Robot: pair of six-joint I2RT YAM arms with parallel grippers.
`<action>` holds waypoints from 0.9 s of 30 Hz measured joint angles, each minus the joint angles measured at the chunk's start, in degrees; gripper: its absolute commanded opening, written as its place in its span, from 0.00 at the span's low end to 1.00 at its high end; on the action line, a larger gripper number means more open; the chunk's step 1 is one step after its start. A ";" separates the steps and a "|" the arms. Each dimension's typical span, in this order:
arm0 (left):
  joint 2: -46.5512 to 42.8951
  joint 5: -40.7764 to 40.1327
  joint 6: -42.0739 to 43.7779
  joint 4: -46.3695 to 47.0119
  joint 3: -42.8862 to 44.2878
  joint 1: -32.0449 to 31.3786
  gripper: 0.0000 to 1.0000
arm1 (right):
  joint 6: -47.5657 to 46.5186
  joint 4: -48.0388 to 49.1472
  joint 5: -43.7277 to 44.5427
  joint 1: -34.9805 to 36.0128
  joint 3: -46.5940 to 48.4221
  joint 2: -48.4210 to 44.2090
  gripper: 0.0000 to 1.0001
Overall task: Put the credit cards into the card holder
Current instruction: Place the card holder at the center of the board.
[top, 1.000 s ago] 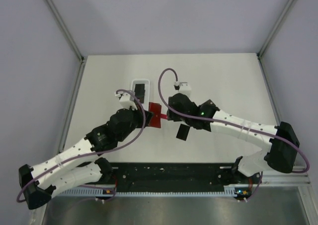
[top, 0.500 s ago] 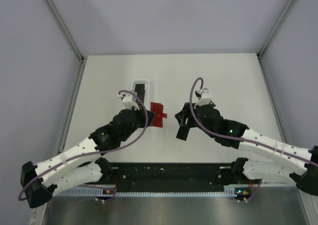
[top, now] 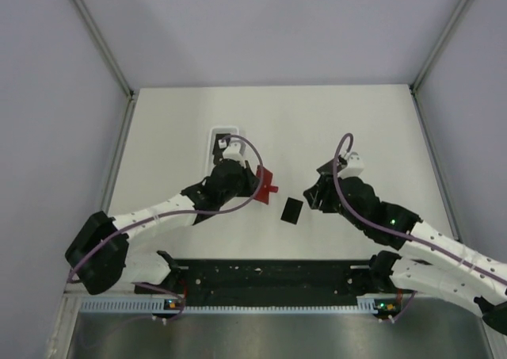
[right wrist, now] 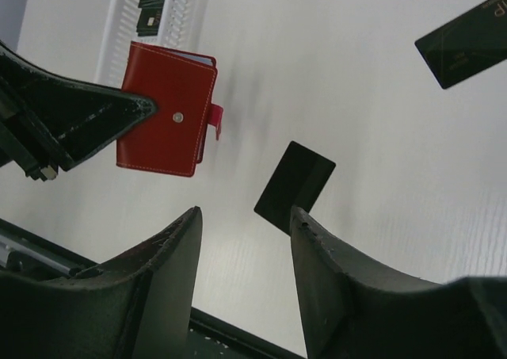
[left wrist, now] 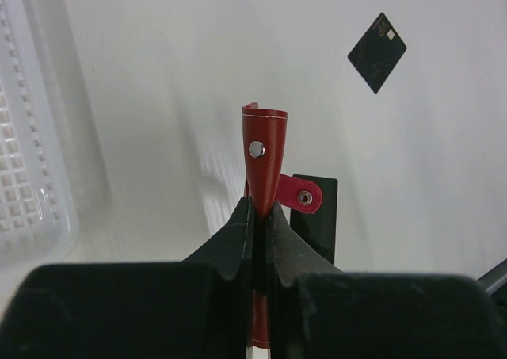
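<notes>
Left claw [left wrist: 260, 208] clamped tight on the red wallet [right wrist: 166, 109]; right claw [right wrist: 245, 213] stands wide, gripping nothing.
I see the wallet left of centre: smooth red hide, pale stitching, a metal snap [right wrist: 177, 117] and a rounded tab [right wrist: 215, 121], near the white lattice tray [left wrist: 36, 161]. Two thin matte black cards [right wrist: 295, 186] lie flat on the white table [right wrist: 380, 137]: one plain at mid-frame, the other card [right wrist: 467, 38] at upper right, with pale lettering I can't read.
</notes>
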 measured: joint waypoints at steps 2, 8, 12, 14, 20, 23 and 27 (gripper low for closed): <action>2.60 2.82 0.24 1.81 0.00 1.73 0.06 | 0.55 -1.22 -0.87 -1.18 -1.66 -1.31 0.44; 9.22 12.00 0.90 7.98 0.00 5.20 0.15 | 1.25 -2.67 -3.17 -2.56 -3.78 -1.05 0.43; 13.40 17.40 1.09 8.96 0.22 5.73 0.22 | 1.60 -2.84 -4.09 -2.73 -3.80 0.48 0.43; 15.12 18.93 1.07 8.90 0.26 5.75 0.30 | 1.62 -2.73 -4.57 -2.84 -4.02 1.29 0.44; 15.85 18.21 1.38 7.91 0.26 5.75 0.69 | 1.55 -2.47 -6.21 -4.04 -4.20 5.16 0.47; 14.36 16.00 1.64 4.96 0.26 5.75 0.76 | 1.40 -2.36 -7.02 -5.18 -4.20 8.72 0.46; 9.35 12.92 1.66 0.79 0.26 5.77 0.77 | -0.11 -1.90 -7.56 -6.71 -4.07 14.01 0.45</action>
